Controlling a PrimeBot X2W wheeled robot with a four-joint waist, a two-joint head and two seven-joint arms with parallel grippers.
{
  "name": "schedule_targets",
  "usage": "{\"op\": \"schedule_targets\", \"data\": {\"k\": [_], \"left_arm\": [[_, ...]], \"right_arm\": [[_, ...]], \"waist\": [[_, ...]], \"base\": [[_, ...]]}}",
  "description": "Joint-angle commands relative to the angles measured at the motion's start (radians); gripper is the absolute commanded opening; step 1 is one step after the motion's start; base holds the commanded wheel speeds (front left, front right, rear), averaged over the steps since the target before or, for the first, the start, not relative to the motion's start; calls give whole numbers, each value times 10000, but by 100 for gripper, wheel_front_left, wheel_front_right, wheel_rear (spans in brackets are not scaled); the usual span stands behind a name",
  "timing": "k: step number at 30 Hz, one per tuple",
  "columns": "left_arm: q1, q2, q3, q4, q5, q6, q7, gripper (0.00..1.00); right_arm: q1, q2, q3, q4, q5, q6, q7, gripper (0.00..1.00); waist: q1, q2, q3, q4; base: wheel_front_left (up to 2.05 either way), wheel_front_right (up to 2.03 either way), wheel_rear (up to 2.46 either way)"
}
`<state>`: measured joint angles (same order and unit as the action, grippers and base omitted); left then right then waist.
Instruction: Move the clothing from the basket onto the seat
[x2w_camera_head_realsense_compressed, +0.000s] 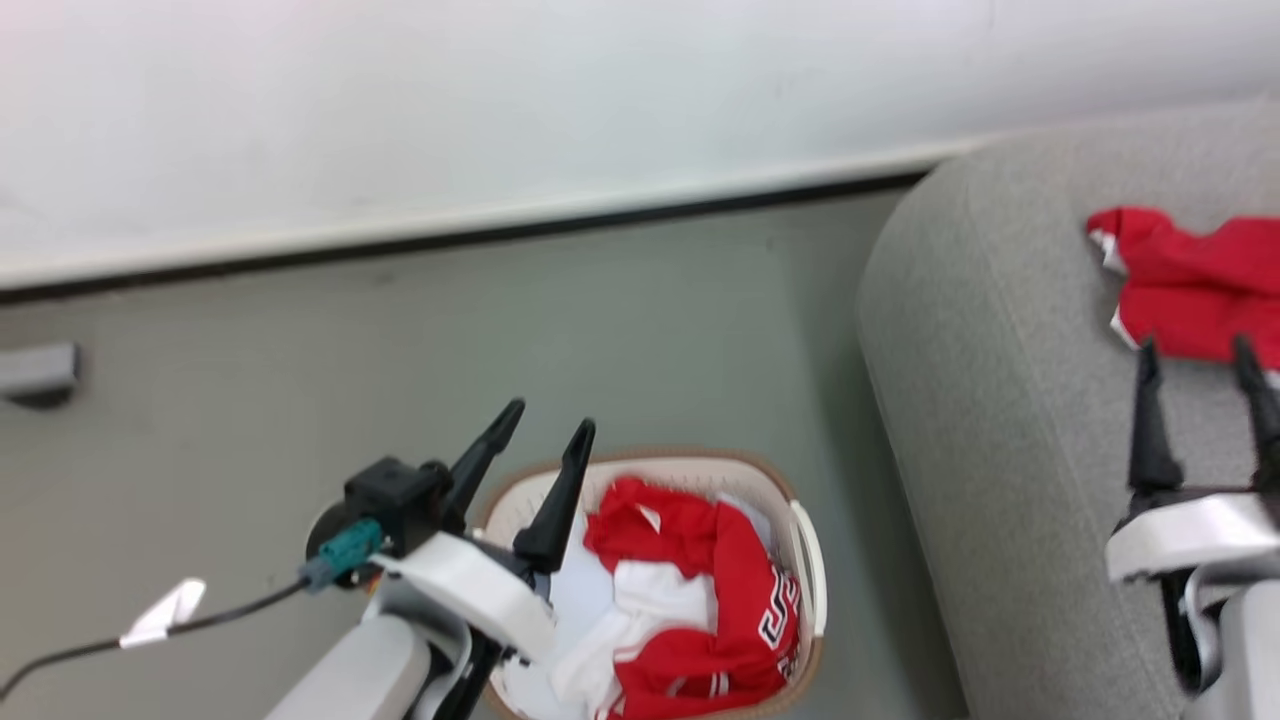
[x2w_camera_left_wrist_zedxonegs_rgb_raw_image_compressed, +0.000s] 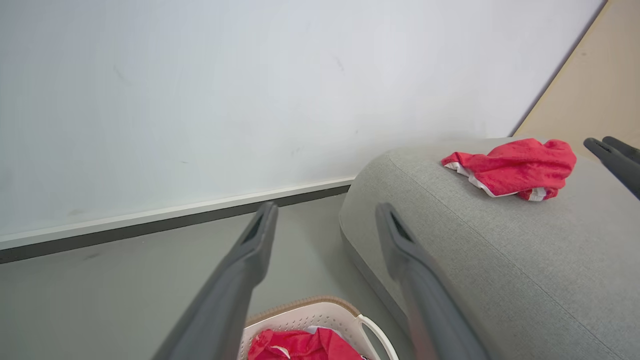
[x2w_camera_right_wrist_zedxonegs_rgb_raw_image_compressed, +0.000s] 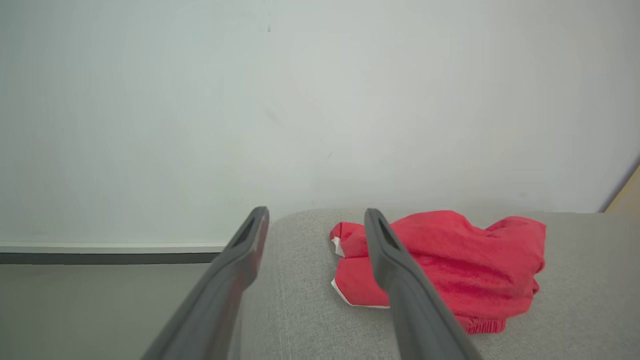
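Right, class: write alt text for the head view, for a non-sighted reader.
A red garment lies on the grey sofa at right, the right gripper open just below it. On the floor, a basket holds more red and white clothing, the left gripper open by its rim.

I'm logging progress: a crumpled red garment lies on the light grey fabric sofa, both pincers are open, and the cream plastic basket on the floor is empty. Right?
Not empty: in the head view the oval cream-white plastic basket holds a red jersey with white trim. The rest stands.
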<state>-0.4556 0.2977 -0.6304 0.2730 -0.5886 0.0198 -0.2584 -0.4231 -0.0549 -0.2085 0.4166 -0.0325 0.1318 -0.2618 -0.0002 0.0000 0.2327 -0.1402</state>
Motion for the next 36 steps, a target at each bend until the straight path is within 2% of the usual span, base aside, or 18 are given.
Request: {"op": "schedule_targets", "data": {"k": [1, 7, 17, 25, 36], "left_arm": [[272, 4, 95, 69, -58, 61, -62, 100], [1193, -171, 915, -18, 424, 195, -55, 100], [2927, -687, 2755, -575, 1605, 56, -58, 100], [4133, -1304, 4130, -685, 2398, -386, -59, 100], [4422, -1932, 4972, -426, 3142, -1001, -60, 100]], "right_arm": [[275, -4, 130, -201, -17, -22, -32, 100], [1584, -11, 1108, -1327, 33, -22, -34, 100], [2939, 23, 1414, -1908, 280, -22, -38, 100], [3646, 39, 1518, -1893, 629, -22, -39, 100], [3829, 42, 1630, -1717, 979, -22, -39, 100]], "waist": [[2, 0, -663, 178], [2, 0, -1298, 496], [2, 0, -1841, 895], [2, 0, -2200, 1124], [2, 0, -2507, 1257]], "base": [[0, 0, 0], [0, 0, 0], [0, 0, 0], [0, 0, 0], [0, 0, 0]]}}
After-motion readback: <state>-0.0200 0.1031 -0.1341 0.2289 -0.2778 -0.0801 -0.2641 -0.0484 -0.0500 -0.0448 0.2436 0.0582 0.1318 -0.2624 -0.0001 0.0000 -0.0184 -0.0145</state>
